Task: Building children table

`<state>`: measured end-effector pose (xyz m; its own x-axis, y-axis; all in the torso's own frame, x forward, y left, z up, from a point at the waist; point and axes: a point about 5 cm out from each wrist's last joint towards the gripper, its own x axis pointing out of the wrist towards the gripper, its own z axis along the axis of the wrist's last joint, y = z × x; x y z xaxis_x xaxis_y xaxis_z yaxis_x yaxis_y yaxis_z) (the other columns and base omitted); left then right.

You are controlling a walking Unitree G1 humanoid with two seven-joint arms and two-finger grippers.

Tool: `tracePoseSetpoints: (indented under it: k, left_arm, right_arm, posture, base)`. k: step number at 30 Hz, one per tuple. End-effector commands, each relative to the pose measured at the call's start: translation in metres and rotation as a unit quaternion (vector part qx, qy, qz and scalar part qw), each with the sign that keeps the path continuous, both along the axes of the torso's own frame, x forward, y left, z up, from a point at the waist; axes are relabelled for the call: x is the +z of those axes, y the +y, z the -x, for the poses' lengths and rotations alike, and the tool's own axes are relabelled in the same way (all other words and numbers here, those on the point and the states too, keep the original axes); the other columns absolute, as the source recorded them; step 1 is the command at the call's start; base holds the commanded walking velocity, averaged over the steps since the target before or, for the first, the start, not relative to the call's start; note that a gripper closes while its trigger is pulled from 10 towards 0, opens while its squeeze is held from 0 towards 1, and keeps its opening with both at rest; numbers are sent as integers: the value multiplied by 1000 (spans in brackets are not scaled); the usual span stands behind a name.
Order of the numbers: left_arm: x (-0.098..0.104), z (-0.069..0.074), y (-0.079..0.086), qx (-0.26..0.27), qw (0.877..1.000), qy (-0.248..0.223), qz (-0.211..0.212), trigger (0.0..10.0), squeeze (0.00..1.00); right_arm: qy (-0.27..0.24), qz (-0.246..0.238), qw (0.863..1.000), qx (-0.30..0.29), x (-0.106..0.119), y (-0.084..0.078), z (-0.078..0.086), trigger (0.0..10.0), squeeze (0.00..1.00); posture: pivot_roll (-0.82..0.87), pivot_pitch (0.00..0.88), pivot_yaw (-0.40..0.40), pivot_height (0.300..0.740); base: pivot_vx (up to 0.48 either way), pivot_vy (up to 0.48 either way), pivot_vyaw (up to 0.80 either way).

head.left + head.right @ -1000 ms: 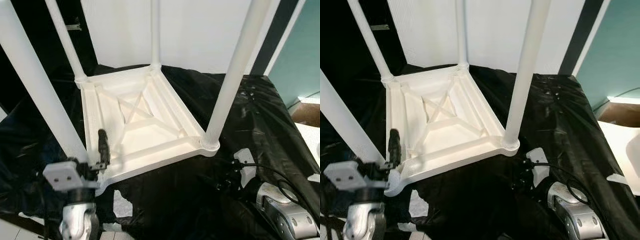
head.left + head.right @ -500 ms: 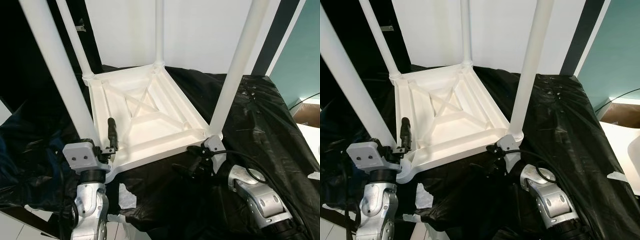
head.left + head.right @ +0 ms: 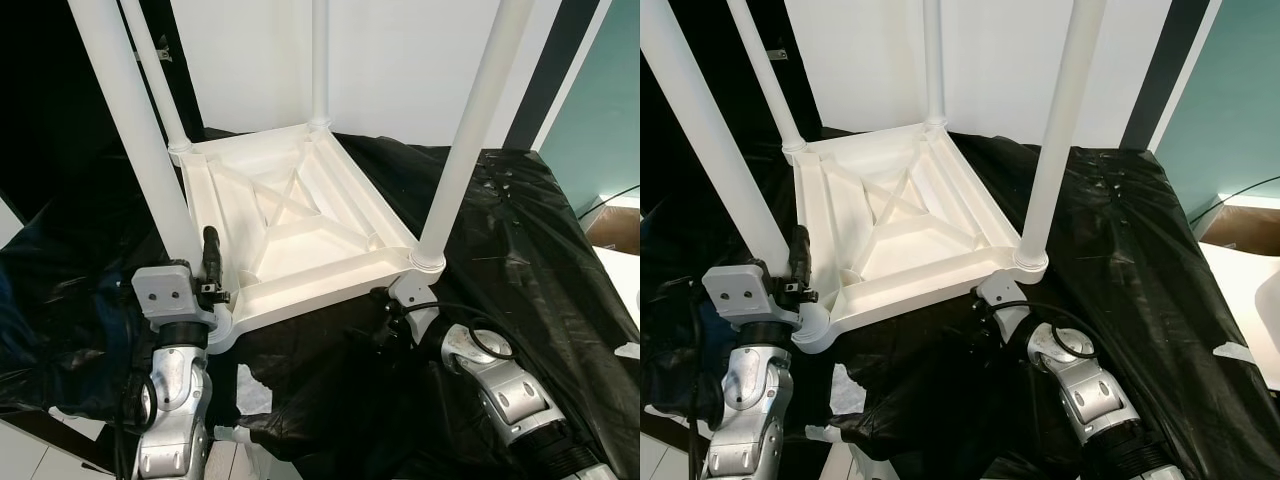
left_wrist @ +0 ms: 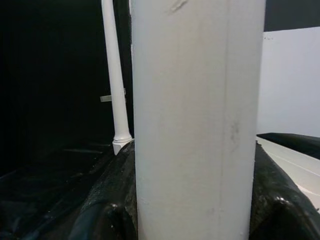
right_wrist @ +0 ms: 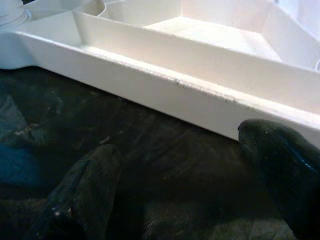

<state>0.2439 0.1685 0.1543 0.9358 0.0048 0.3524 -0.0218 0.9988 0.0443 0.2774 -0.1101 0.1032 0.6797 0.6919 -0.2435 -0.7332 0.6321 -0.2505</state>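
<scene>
A white children's table (image 3: 320,290) lies upside down on black sheeting, its four legs pointing up. My left gripper (image 3: 205,278) is at the base of the near-left leg (image 3: 135,130), one black finger (image 3: 211,260) upright beside it. In the left wrist view that leg (image 4: 195,115) stands tight between the fingers. My right gripper (image 3: 385,318) sits low at the near-right corner, just below the near-right leg (image 3: 465,140). In the right wrist view its fingers (image 5: 85,192) are spread open above the sheeting, against the table's rim (image 5: 165,82).
Black plastic sheeting (image 3: 520,230) covers the work surface and hangs over its front edge. A white panel (image 3: 400,60) stands behind the table. Scraps of white tape (image 3: 250,385) lie on the sheeting in front. A cardboard box (image 3: 615,225) is at the far right.
My right arm has reached forward from the lower right to the table's near-right corner. My left gripper has closed in on the near-left leg. The table has also shifted.
</scene>
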Motion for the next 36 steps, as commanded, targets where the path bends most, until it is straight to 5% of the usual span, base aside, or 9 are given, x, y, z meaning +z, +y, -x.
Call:
tracePoseSetpoints:
  k: [1, 4, 5, 11, 12, 21, 22, 24, 36]
  left_arm:
    - [-30, 3, -12, -62, 994, 79, -33, 10000, 0]
    - [-34, 5, -15, -72, 993, 88, -37, 10000, 0]
    - [-37, 7, -20, -89, 990, 96, -48, 10000, 1000]
    - [-37, 2, -21, -85, 990, 106, -35, 10000, 969]
    - [-39, 2, -21, -88, 989, 117, -32, 10000, 0]
    - [-45, 3, -19, -74, 988, 130, -34, 10000, 0]
    - [-44, 2, -18, -69, 989, 129, -36, 4471, 0]
    - [-44, 1, -17, -64, 989, 130, -38, 0, 0]
    - [-4, -12, -18, -68, 993, 72, -57, 0, 0]
  right_arm:
    - [-3, 5, 1000, 2, 0, 1, -2, 10000, 0]
    - [-4, 5, 1000, 2, -1, 1, -2, 10000, 0]
    - [-8, 5, 1000, 2, -1, 3, -2, 10000, 0]
    - [-11, 4, 1000, 5, -1, 6, -2, 10000, 0]
    - [-11, 4, 1000, 5, -1, 7, -2, 10000, 0]
    - [-9, 0, 1000, 7, -1, 9, -1, 10000, 0]
    - [-12, 5, 1000, 8, -2, 9, -1, 10000, 0]
    - [-30, 26, 999, 11, -2, 8, -2, 10000, 0]
    - [-199, 271, 942, -9, -11, -6, -19, 10000, 0]
  posture:
    - [117, 0, 5, 740]
    - [117, 0, 6, 740]
    - [117, 0, 6, 740]
    - [117, 0, 6, 740]
    - [117, 0, 6, 740]
    - [125, 0, 6, 740]
    - [124, 0, 6, 740]
    - [121, 0, 6, 740]
    - [122, 0, 2, 740]
  base:
    - [0, 0, 0]
    - [0, 0, 0]
    - [0, 0, 0]
    - [0, 0, 0]
    - [0, 0, 0]
    - [0, 0, 0]
    - [0, 0, 0]
    - [0, 0, 0]
    - [0, 0, 0]
